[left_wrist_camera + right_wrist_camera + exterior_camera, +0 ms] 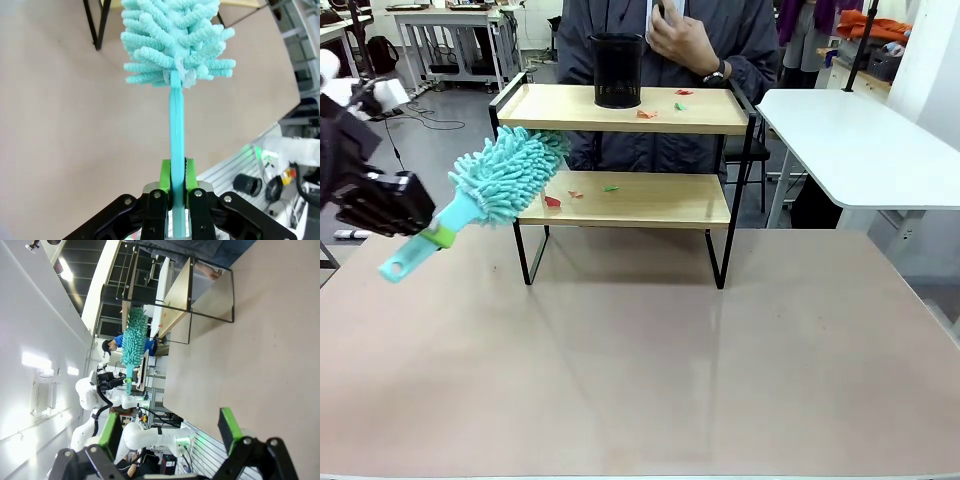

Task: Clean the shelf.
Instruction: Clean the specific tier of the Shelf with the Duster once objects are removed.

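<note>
The shelf (630, 200) stands at the far middle of the table, with red and green paper scraps (647, 114) on its top board and more on its lower board. My left gripper (438, 238) is shut on the handle of a teal fluffy duster (510, 172). The duster's head is at the shelf's left end, between the two boards. In the left wrist view the green pads (165, 175) clamp the teal handle (176, 125), and a shelf leg (94, 22) shows beyond. My right gripper (170, 432) is open and holds nothing, far from the shelf (177, 295).
A black mesh cup (618, 70) stands on the top board. A person stands right behind the shelf with a hand (685, 45) raised. A white table (860, 140) is at the far right. The brown tabletop (640, 370) lies in front of the shelf.
</note>
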Motion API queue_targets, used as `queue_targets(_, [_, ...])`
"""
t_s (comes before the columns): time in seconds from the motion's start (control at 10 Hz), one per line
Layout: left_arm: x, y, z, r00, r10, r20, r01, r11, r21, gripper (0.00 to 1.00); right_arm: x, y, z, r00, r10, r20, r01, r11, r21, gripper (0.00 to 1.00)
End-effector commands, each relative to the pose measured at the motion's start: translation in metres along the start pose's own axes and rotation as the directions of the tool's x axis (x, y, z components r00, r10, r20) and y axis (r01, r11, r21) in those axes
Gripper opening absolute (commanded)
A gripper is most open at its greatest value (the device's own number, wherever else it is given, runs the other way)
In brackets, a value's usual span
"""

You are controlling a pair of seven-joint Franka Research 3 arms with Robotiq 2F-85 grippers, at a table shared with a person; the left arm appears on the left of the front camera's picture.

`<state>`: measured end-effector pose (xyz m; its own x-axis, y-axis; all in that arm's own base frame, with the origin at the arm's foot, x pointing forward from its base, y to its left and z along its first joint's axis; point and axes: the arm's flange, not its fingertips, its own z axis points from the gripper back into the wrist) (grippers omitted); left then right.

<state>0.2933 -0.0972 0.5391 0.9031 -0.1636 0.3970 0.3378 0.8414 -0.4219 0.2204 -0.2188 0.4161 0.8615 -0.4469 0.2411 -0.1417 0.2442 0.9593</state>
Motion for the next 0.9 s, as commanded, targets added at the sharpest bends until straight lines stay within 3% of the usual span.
queue_targets(0.0, [-0.017,-0.003,-0.034,0.998,0.050,0.041,-0.053,0.997,0.061,0.12,0.001,0.000,0.002,1.000,0.028,-0.007,-0.028,1.000,0.004,1.00])
queue_targets(0.8, [0.027,-0.007,-0.098,0.984,0.168,0.061,-0.177,0.963,0.205,0.12,0.001,0.000,0.002,1.000,0.028,-0.007,-0.028,1.000,0.004,1.00])
